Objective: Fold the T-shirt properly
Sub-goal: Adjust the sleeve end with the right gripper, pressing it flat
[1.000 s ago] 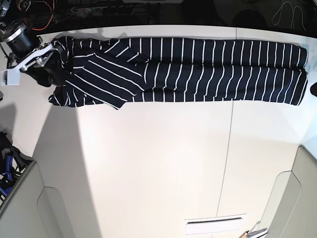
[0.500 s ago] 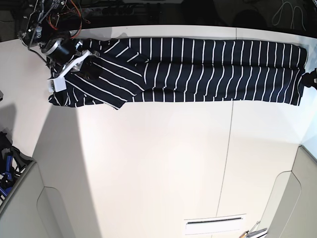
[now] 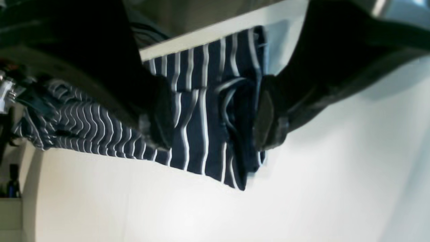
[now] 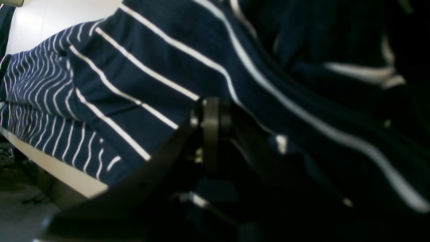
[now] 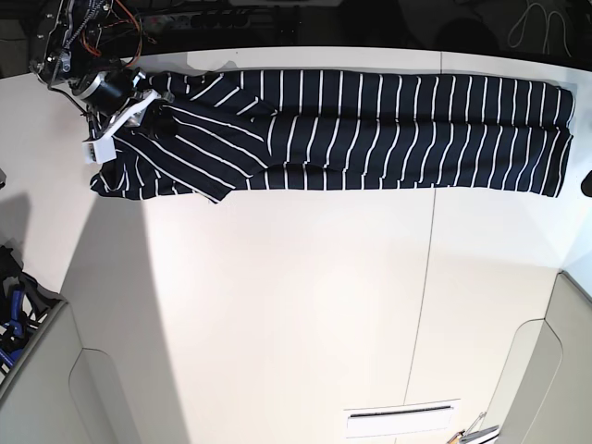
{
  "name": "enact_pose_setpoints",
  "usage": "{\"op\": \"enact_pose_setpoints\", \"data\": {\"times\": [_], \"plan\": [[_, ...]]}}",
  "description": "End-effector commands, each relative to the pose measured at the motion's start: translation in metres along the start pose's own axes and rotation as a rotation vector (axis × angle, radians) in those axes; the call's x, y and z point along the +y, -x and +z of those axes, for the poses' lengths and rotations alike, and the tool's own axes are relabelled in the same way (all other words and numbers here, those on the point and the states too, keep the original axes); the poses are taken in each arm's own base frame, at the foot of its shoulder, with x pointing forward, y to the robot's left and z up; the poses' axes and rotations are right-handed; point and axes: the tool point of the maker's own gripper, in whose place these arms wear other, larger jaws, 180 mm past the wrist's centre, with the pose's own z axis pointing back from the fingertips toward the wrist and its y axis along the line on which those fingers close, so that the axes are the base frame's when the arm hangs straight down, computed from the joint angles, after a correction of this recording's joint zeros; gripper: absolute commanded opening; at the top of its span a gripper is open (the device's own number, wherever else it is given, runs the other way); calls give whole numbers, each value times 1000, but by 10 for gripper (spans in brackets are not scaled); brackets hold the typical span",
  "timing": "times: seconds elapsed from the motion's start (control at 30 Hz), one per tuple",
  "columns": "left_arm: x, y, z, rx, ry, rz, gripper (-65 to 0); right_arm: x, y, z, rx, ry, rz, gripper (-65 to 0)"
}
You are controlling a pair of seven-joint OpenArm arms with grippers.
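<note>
T-shirt (image 5: 370, 129) lies along the far edge of the white table (image 5: 296, 314), already narrowed into a long band, long axis running side to side across the base view, sleeve end at that view's left, hem end at its right. Right gripper (image 5: 139, 113) sits over the sleeve and collar end, about midway across the band's width. Its wrist view is filled with striped cloth pressed close around the dark fingers (image 4: 211, 134); jaws are together, and cloth seems pinched between them, though the blur hides the contact line, so the hold is a judgement. Left gripper (image 3: 211, 114) is barely in the base view, off the right margin beside the hem. In its own wrist view the two pads (image 3: 265, 117) stand wide apart, straddling the rumpled corner of the hem; one pad lies over the stripes, the other right at the cloth's edge beside bare table. Nothing is clamped there yet. Each arm thus has the end nearest it. Judgement: the next move turns on the band's long axis, since folding end to end means carrying one end along that axis toward the other; the left jaws probably need to come together on the hem corner first.
</note>
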Motion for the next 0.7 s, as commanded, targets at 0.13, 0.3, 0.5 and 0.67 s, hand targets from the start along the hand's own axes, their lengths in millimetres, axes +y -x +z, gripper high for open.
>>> {"op": "enact_pose_setpoints", "data": {"times": [0.13,0.3,0.5,0.67], "plan": [[5,1,2,3,-31,-20,-243,0,-19,1,-39,-2,28,-650],[12,40,-20,74,-40,20,-242,0,-21,1,-43,-4,30,-650],[34,46,-26,60,-156,-19,-242,0,-19,1,-36,-3,30,-650],[40,47,-25,68,-187,-33,-242,0,-19,1,-31,-3,30,-650]]}}
